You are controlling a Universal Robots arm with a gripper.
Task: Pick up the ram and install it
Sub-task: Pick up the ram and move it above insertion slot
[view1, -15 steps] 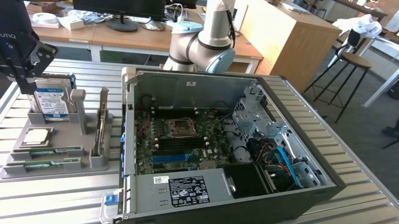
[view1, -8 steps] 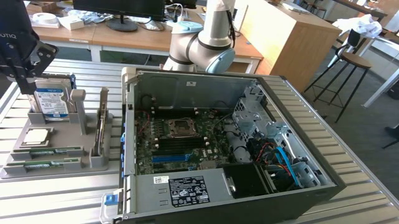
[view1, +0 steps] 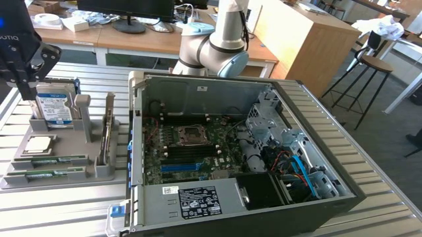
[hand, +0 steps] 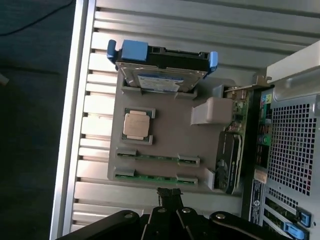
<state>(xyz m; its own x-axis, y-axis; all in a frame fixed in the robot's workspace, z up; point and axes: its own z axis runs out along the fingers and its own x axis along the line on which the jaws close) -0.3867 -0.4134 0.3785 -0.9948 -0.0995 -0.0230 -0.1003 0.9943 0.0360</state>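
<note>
Two look-alike green ram sticks lie side by side in slots of a grey holder (view1: 99,170) to the exterior view's left of the open computer case. One stick (view1: 54,159) (hand: 156,157) sits beside the silver CPU chip (view1: 38,144) (hand: 136,125). The other stick (view1: 45,173) (hand: 154,176) is at the holder's outer edge. I cannot tell which of the two is the task's ram. My black gripper (view1: 27,91) (hand: 170,192) hangs shut and empty, well above the holder. In the wrist view its tips line up just beyond the outer stick.
The holder also carries an upright hard drive (view1: 54,106) (hand: 162,72) and an upright expansion card (view1: 106,129) (hand: 227,160). The open case (view1: 197,91) shows the motherboard (view1: 191,148) with its long memory slots. All stands on a slatted metal table (view1: 59,207). A stool (view1: 376,64) stands beyond it.
</note>
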